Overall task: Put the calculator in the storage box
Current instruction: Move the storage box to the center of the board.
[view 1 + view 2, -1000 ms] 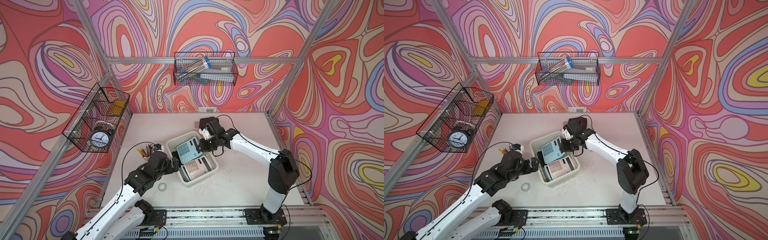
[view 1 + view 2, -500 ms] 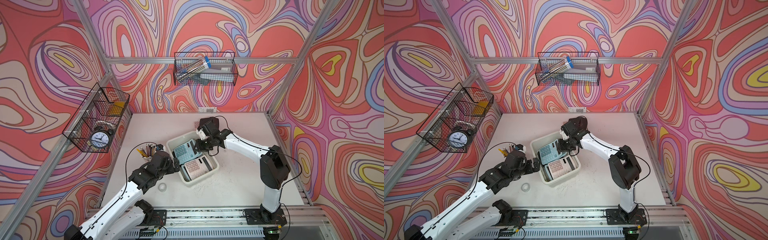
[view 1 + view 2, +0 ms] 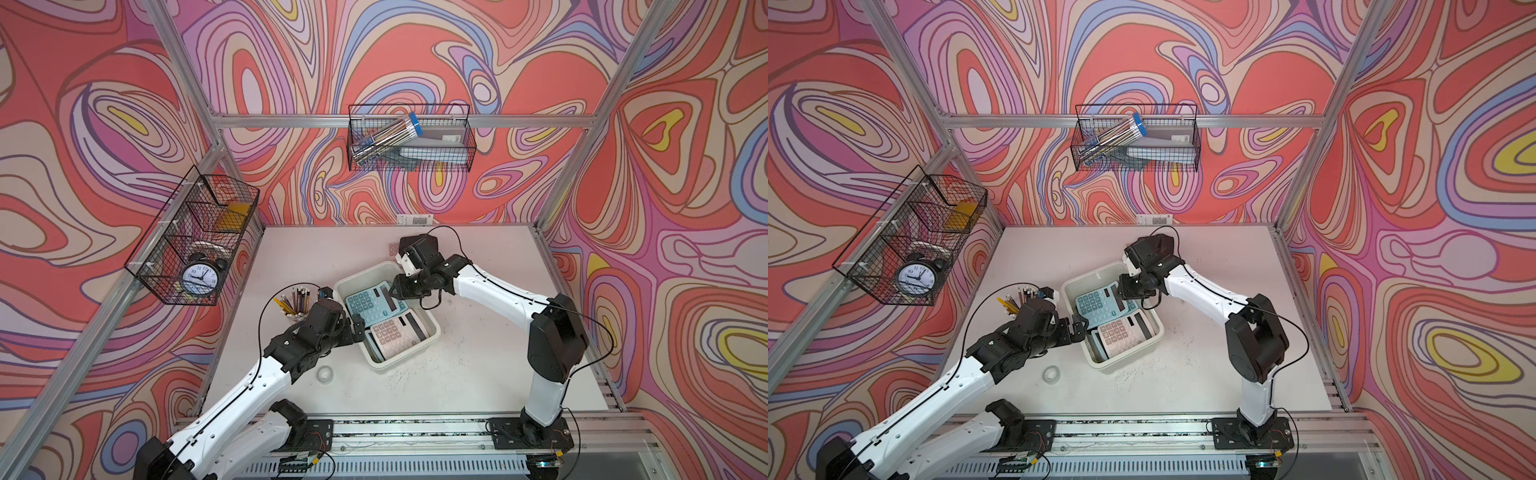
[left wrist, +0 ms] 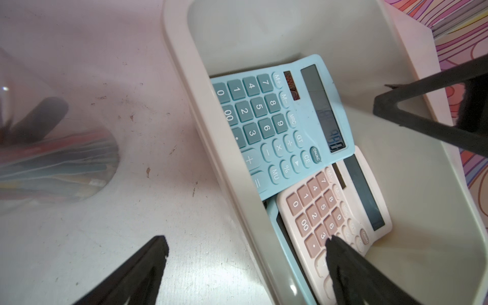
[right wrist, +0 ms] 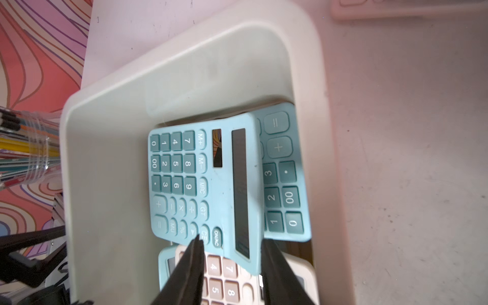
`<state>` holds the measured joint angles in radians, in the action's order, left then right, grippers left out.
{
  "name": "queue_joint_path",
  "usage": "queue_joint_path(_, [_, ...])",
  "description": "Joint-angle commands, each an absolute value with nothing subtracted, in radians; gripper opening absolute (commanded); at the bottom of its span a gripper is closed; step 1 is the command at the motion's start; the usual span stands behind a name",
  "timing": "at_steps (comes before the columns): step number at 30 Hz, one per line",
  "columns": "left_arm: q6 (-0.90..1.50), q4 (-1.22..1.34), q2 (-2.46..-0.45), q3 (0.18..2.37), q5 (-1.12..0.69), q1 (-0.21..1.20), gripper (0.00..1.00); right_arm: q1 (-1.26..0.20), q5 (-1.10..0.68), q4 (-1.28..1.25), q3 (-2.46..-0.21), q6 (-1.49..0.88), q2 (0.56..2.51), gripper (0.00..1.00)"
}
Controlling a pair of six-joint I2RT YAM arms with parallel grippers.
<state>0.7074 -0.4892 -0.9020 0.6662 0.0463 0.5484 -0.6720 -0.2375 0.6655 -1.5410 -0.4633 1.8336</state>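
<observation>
Teal plastic calculator [image 3: 371,302]: lay inside off-white plastic storage box [image 3: 409,352], nearer table [image 3: 478,374] left edge, overlapping pink calculator [image 3: 392,334]. Right gripper [image 5: 231,240] jaws parted about its corner; left gripper [image 4: 247,240] jaws wide. Placement judged done; more handling remained.

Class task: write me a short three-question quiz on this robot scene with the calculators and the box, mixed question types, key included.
1. True or false: the light blue plastic calculator partly overlaps the pale pink plastic calculator beneath it.
2. The right gripper hangs over: A) the off-white rectangular plastic storage box; B) a cup of pencils; C) bare table.
3. How do the open left gripper's fingers stand relative to that box's wall?
Key: 1 true; 2 A; 3 one finger inside the box, one outside.
</observation>
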Motion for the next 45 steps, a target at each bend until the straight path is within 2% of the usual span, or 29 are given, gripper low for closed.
queue_joint_path(1, [0.709,-0.466,-0.923,0.685,0.021,0.542,0.99,-0.667,-0.195,0.694,-1.543,-0.438,1.744,0.41])
queue_joint_path(11, [0.674,-0.501,-0.947,0.713,0.035,0.506,0.99,-0.614,-0.178,0.686,-1.468,-0.418,1.674,0.51])
queue_joint_path(19, [0.666,-0.479,-1.030,0.751,-0.055,0.483,0.99,-0.601,-0.240,0.661,-1.421,-0.389,1.733,0.49])
queue_joint_path(23, [0.673,-0.437,-1.062,0.755,-0.118,0.482,0.95,-0.619,-0.240,0.674,-1.404,-0.369,1.737,0.43])
queue_joint_path(30, [0.697,-0.351,-1.131,0.753,-0.227,0.482,0.84,-0.642,-0.168,0.712,-1.360,-0.373,1.681,0.25])
queue_joint_path(35, [0.708,-0.313,-1.159,0.762,-0.255,0.484,0.80,-0.643,-0.163,0.700,-1.278,-0.401,1.595,0.20])
queue_joint_path(40, [0.704,-0.303,-1.183,0.780,-0.257,0.484,0.77,-0.643,-0.184,0.666,-1.200,-0.429,1.523,0.20])
queue_joint_path(45, [0.708,-0.288,-1.223,0.811,-0.277,0.497,0.75,-0.637,-0.022,0.718,-1.184,-0.447,1.490,0.10])
